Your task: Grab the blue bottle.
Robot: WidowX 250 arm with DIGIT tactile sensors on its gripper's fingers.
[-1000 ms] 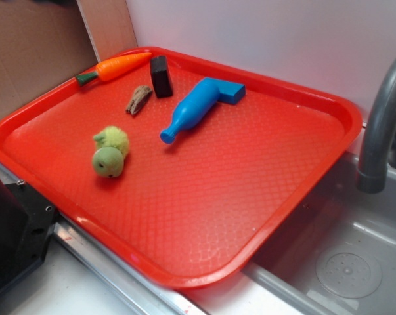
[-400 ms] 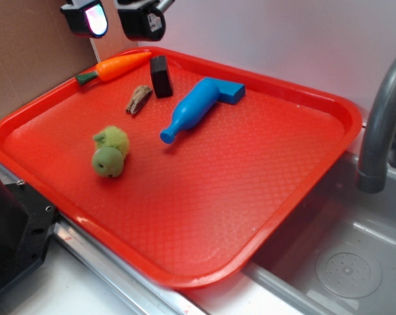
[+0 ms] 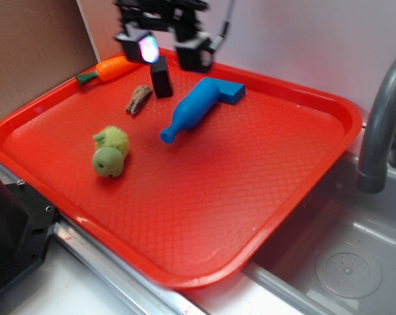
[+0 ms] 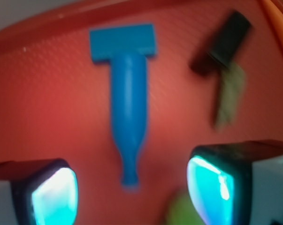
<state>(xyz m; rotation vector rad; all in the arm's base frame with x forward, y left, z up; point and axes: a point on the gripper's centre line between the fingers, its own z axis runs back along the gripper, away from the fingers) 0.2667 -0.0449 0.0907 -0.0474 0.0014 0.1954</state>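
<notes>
The blue bottle [image 3: 194,107], lying at upper centre of the red tray [image 3: 263,197], looks light, rigid and slick; my gripper [image 3: 165,49], spread empty above, should clasp its fat body.

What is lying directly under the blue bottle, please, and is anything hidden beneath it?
The blue bottle lies on its side on the red tray, its base against a flat blue block. Only textured tray shows around it; the surface directly beneath is covered.
</notes>
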